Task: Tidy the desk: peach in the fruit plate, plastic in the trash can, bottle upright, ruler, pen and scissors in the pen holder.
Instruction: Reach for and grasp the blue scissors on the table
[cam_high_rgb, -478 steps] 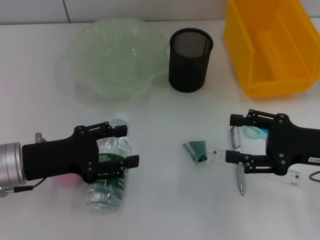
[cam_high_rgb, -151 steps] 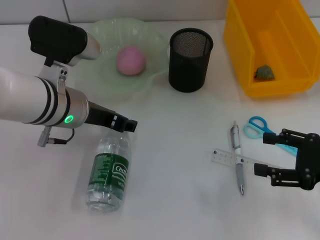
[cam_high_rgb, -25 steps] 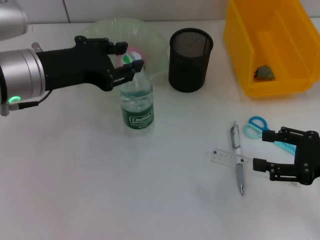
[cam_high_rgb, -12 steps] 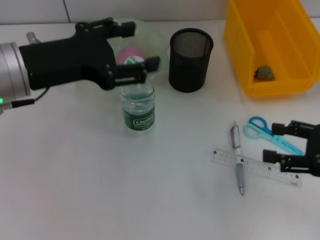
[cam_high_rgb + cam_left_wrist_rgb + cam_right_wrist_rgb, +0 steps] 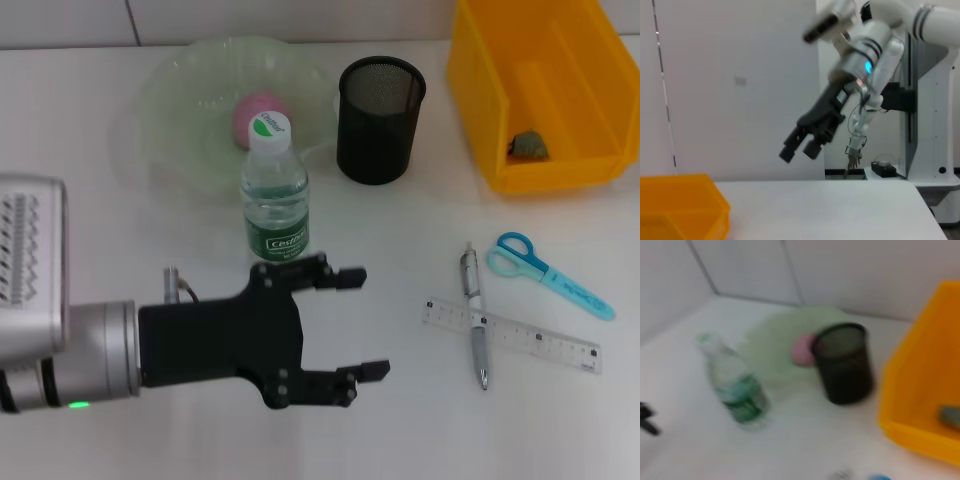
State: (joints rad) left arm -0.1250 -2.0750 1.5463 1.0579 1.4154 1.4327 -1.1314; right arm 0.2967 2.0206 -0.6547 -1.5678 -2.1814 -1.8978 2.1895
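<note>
Upright bottle [image 5: 274,190] beyond the gaping, empty left end effector [image 5: 349,323]

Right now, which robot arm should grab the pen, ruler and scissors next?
Probably the right. The pen, ruler and scissors all lie on the robot's right side. The open left gripper hovers near the bottle, left of them; the right gripper is out of the head view.

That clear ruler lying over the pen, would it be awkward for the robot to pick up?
Probably. The ruler lies flat and thin on the table, leaving little edge to pinch. It looks like smooth plastic, so likely light, stiff and slippery. The pen lies under it and would likely shift.
</note>
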